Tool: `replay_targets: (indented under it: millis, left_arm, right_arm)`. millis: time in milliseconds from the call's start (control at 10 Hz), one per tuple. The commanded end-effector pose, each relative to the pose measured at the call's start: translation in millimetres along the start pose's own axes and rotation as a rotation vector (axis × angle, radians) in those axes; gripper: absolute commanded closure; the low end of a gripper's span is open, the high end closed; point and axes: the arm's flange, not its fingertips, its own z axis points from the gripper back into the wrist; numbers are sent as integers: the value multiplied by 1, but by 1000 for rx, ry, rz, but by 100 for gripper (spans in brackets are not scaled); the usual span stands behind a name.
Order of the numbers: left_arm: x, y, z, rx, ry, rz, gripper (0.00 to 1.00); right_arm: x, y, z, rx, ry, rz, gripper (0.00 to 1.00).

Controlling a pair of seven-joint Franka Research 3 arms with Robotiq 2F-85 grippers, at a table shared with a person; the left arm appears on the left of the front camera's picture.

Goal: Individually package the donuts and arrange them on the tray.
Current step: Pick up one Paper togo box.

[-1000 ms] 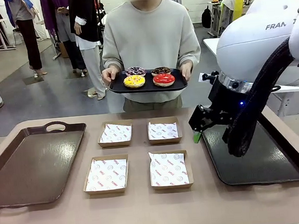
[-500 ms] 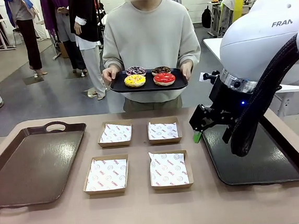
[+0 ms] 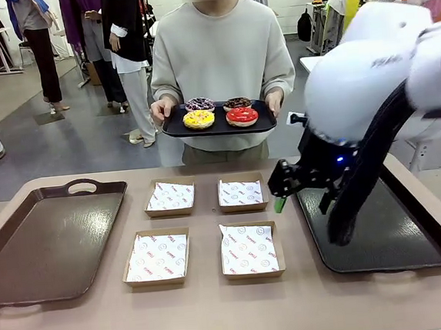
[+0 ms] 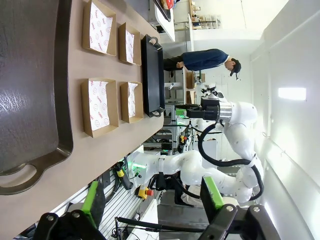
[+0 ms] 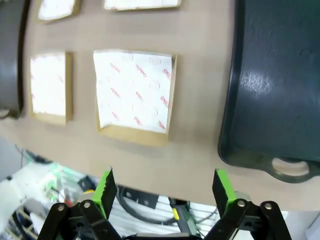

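A person across the table holds a small black tray [image 3: 219, 129] with the four donuts: dark with pale sprinkles [image 3: 200, 104], chocolate [image 3: 237, 103], yellow-iced [image 3: 198, 120] and red-iced [image 3: 242, 117]. Four paper-lined cardboard boxes lie in a square on the table, for instance the far right one [image 3: 241, 192] and the near right one [image 3: 249, 250]. My right gripper [image 3: 279, 196] hangs open above the table just right of the far right box; in its wrist view the gripper [image 5: 164, 187] looks down on a lined box [image 5: 135, 95]. My left gripper [image 4: 152, 197] is open and holds nothing.
A large brown tray [image 3: 49, 242] lies at the table's left, also under the left wrist camera [image 4: 30, 75]. A dark tray [image 3: 381, 232] lies at the right, below my right arm, its handle end [image 5: 280, 165] near the table edge. Other people stand far behind.
My right arm has swung left, carrying its gripper from over the dark tray's edge toward the far right box. The person and the donuts have not moved.
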Motion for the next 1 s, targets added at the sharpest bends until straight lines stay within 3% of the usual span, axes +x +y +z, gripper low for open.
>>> replay_targets:
  millis: [0,300,600,900]
  left_arm:
    - [0,-1,1,-11,-9,-3,0]
    - [0,-1,1,-11,-9,-3,0]
    - [0,-1,1,-11,-9,-3,0]
    - [0,-1,1,-11,-9,-3,0]
  right_arm:
    - [10,25,-34,-109,-89,-141,0]
    - [20,40,-68,-155,-101,-169,0]
    - [26,31,-105,-147,-13,-139,0]
    - [33,23,-130,-136,-2,-98,0]
